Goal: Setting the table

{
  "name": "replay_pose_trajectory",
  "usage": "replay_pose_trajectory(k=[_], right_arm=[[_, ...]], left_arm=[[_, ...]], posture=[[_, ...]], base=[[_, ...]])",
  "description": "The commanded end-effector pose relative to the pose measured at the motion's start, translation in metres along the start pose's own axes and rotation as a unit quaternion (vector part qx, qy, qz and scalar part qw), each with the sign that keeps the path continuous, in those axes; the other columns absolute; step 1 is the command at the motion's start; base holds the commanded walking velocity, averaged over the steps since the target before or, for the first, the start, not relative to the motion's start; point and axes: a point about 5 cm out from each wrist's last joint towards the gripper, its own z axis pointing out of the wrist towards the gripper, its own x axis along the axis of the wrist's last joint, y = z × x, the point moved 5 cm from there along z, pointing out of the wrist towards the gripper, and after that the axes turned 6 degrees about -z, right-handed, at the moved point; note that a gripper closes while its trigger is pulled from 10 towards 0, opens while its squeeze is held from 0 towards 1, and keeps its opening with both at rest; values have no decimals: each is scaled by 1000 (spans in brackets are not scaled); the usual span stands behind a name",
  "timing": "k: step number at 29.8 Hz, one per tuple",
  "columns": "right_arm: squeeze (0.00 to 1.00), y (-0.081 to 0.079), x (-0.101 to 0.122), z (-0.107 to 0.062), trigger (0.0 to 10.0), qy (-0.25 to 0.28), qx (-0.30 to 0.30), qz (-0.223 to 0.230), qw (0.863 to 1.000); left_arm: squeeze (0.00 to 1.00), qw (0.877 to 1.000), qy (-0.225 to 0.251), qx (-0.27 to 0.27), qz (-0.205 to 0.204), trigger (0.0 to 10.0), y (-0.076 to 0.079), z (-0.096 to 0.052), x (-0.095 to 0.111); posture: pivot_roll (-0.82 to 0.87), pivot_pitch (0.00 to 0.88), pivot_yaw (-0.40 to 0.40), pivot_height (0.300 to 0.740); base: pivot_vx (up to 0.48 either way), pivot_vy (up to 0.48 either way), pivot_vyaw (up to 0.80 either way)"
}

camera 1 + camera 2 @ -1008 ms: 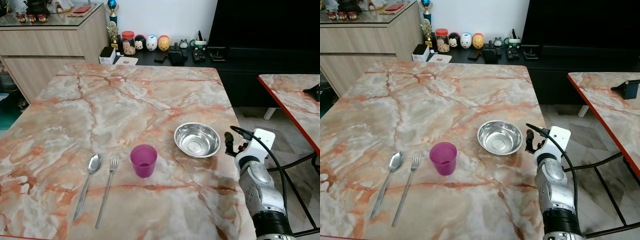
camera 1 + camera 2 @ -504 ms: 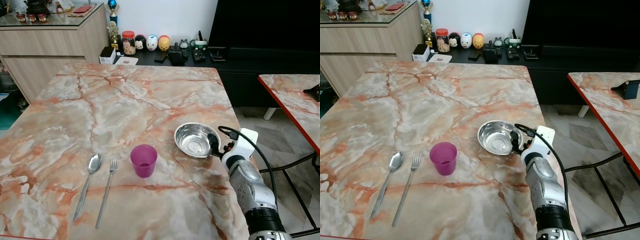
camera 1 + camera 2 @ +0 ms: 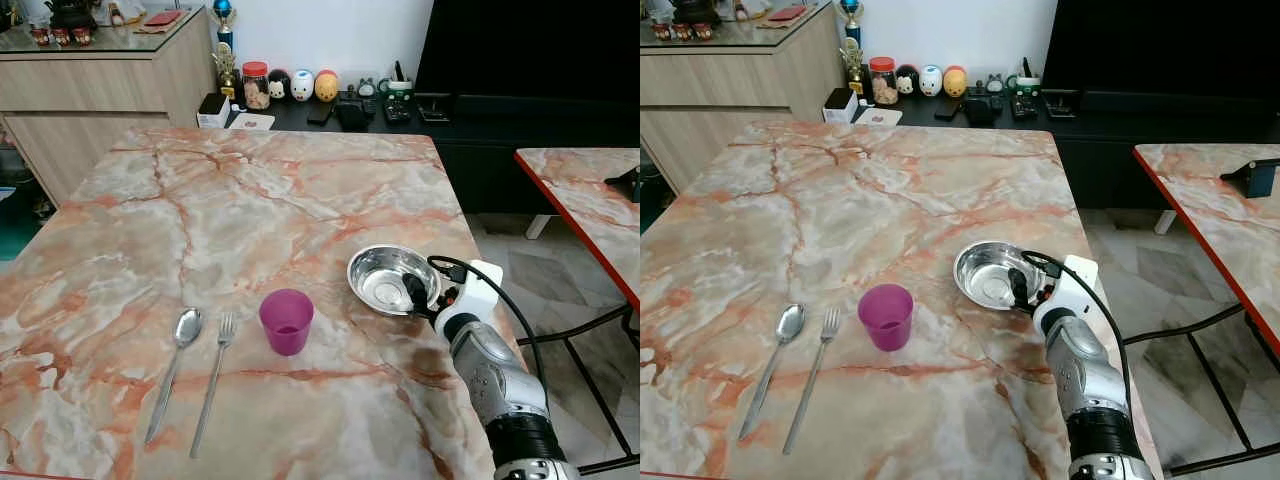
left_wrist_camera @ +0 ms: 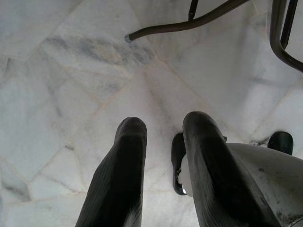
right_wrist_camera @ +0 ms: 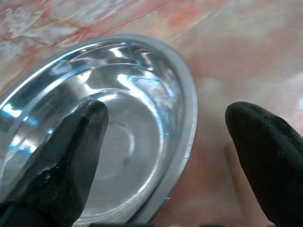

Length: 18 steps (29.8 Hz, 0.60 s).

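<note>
- The marble bench [image 3: 250, 200] holds all the things for the meal. The purple cup [image 3: 287, 321] is the landmark here.
- A fork [image 3: 213, 383] lies just to the left of the purple cup, with its handle toward the near edge.
- A spoon [image 3: 172, 372] lies just left of the fork, side by side with it, a bit farther from the cup.
- The right hand [image 5: 175, 142] is to the right of the purple cup, at the rim of the metal bowl [image 3: 392, 279]. It is open. One finger [image 5: 66, 156] is over the inside of the bowl and the other finger [image 5: 270, 156] is outside, with the rim between them.
- The metal bowl sits on the bench, to the right of the cup and a bit farther back. It is shiny.
- The left hand [image 4: 161, 156] hangs low over the pale floor [image 4: 57, 71]. Its two fingers are a little apart and hold nothing.
- Far behind the cup, past the bench, a dark low shelf [image 3: 470, 108] holds a jar [image 3: 258, 85] and small round toys [image 3: 303, 86].
- A wooden cabinet [image 3: 100, 80] stands far back to the left of the cup.
- A second bench [image 3: 590, 210] with a red edge stands far off to the right.
</note>
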Motion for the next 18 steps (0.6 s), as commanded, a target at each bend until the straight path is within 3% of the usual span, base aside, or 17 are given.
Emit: replay_pose_trajectory(k=[1, 2, 10, 11, 12, 13, 18], right_arm=[[0, -5, 3, 2, 3098, -4, 6, -4, 1000], [0, -4, 2, 2, 10000, -8, 3, -5, 1000], [0, -4, -3, 3, 10000, -17, 2, -3, 1000], [0, -4, -3, 3, 4667, -17, 3, -3, 1000], [0, -4, -3, 3, 4667, -17, 4, -2, 1000], [0, -5, -3, 3, 0, -16, 6, -2, 1000], [0, -6, -4, 4, 0, -16, 5, -1, 1000]], left_arm=[[0, 1000, -4, -1, 3, 10000, 2, -1, -4], [0, 1000, -4, -1, 3, 10000, 2, -1, -4], [0, 1000, -4, -4, 3, 10000, 4, 0, -3], [0, 1000, -4, -4, 4, 10000, 4, 0, -3], [0, 1000, -4, -4, 4, 10000, 4, 0, -3], [0, 1000, -4, -4, 4, 10000, 4, 0, -3], [0, 1000, -2, -3, 3, 10000, 2, 0, -2]], posture=[[-39, 0, -12, 732], [-38, 0, -12, 732], [-36, 0, -12, 732], [-37, 0, -10, 732], [-36, 0, -11, 732], [-34, 0, -10, 732], [-34, 0, -9, 732]], base=[[0, 0, 0], [0, 0, 0], [0, 0, 0], [0, 0, 0], [0, 0, 0], [0, 0, 0], [0, 0, 0]])
